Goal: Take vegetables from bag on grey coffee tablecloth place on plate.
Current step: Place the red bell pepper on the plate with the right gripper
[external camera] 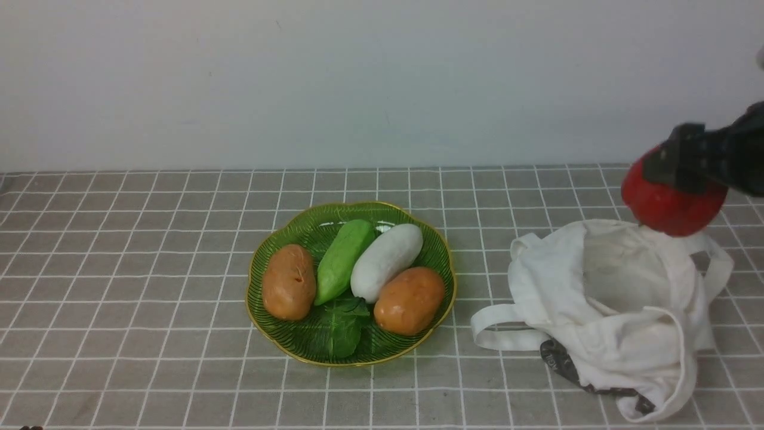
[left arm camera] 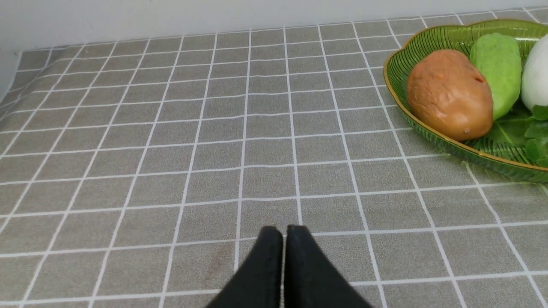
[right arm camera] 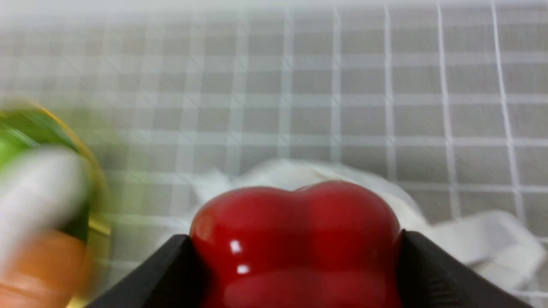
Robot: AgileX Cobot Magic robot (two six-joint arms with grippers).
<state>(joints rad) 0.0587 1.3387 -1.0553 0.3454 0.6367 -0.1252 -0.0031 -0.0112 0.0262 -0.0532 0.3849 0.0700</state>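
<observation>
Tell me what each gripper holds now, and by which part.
The right gripper clamps the red bell pepper by its two opposite sides. The left gripper is shut and empty.

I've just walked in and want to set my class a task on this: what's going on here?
The right pincer grips a glossy red bell pepper, held in the air above the rumpled white cloth tote bag. The translucent green ribbed plate with a gold rim already carries two brown potatoes, a green piece, a white piece and a leaf; the pepper is not on it yet. The left pincer is shut, empty, over the grey checked tablecloth.
</observation>
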